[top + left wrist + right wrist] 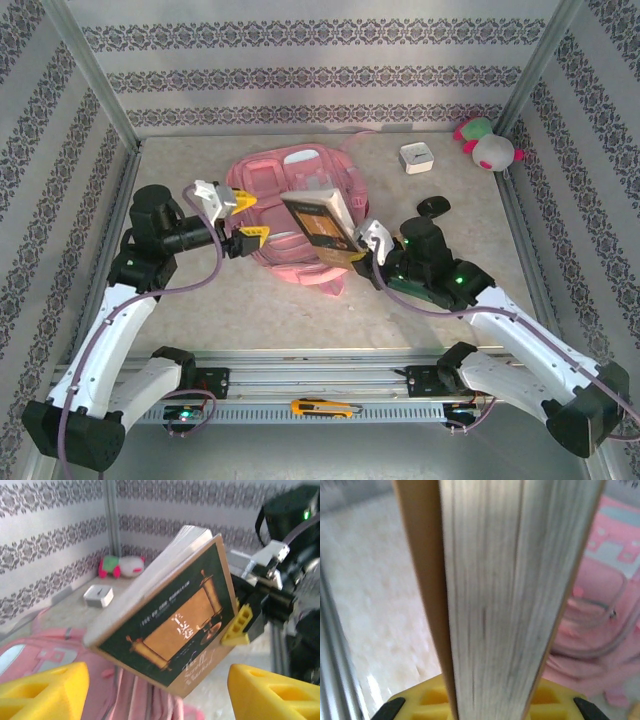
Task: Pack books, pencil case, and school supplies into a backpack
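While holding book (pixel 320 222) over backpack (pixel 265 185)

Book clamped in right hand (pixel 358 256) by lower edge. Left hand (pixel 246 218) spread apart beside cover, gripping nothing. Backpack on desk (pixel 200 300) beneath both hands. Best: tip toward opening, lower slowly, steady with left.

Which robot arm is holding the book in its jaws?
The right arm: its jaws are shut on the book at its edge, holding it tilted over the pink backpack. The left arm has its yellow jaws open with nothing between them.
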Controlling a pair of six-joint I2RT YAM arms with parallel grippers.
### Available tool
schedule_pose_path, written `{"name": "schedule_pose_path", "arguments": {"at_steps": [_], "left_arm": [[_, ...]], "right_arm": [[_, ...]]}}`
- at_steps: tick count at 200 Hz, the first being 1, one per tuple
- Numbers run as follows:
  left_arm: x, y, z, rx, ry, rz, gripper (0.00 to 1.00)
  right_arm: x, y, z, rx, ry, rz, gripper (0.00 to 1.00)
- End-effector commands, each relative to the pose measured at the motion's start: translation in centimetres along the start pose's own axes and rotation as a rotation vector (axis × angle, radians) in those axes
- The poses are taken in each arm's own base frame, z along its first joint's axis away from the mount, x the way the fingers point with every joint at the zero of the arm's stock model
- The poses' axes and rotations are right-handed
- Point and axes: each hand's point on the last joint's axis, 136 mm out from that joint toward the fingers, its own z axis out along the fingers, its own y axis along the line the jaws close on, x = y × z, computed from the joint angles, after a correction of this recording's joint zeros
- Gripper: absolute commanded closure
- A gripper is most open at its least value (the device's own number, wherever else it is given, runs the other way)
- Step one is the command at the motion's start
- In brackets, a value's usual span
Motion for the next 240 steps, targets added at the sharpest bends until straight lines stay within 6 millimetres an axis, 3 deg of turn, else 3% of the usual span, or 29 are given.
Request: {"name": "schedule_pose_path", "arguments": {"at_steps": [1,22,40,73,127,137,151,161,172,205,240], "left_arm": [[4.8,-2.3,0.0,0.083,0.220,0.126,0.26],[6.6,-3.6,0.9,0.145,0.331,0.209,0.25],[7.8,-3.5,1.7,0.148,0.388,0.248,0.25],[7.5,-3.1,2.9,0.133,0.336,0.265,0.20],[8.5,-4.2,3.8,0.214,0.374,0.256,0.21],[8.4,-4.8,3.9,0.244,0.364,0.241,0.27],[8.3,-5.6,4.0,0.283,0.345,0.208,0.56],[7.6,-5.8,4.1,0.287,0.319,0.177,0.86],[6.9,-6.0,4.2,0.292,0.283,0.152,0.98],[4.3,-6.2,4.7,0.305,0.133,0.057,1.00],[1.2,-5.9,5.4,0.343,-0.026,-0.038,1.00]], "right_arm": [[-0.8,-0.1,-0.7,0.036,0.062,-0.218,1.00],[-1.0,1.4,-0.1,-0.050,0.079,-0.271,1.00],[-0.9,2.6,0.4,-0.111,0.095,-0.322,1.00],[-0.6,4.1,1.0,-0.188,0.139,-0.386,1.00],[-1.1,4.6,1.2,-0.242,0.153,-0.428,1.00],[-1.4,4.6,1.0,-0.254,0.138,-0.425,1.00],[-2.1,4.4,0.6,-0.266,0.109,-0.403,1.00],[-2.7,4.0,0.2,-0.265,0.074,-0.372,0.83],[-3.2,3.3,-0.5,-0.271,0.012,-0.302,0.63],[-5.1,0.9,-3.7,-0.318,-0.312,-0.017,0.36],[-5.1,0.8,-5.8,-0.340,-0.474,0.057,0.29]]}}
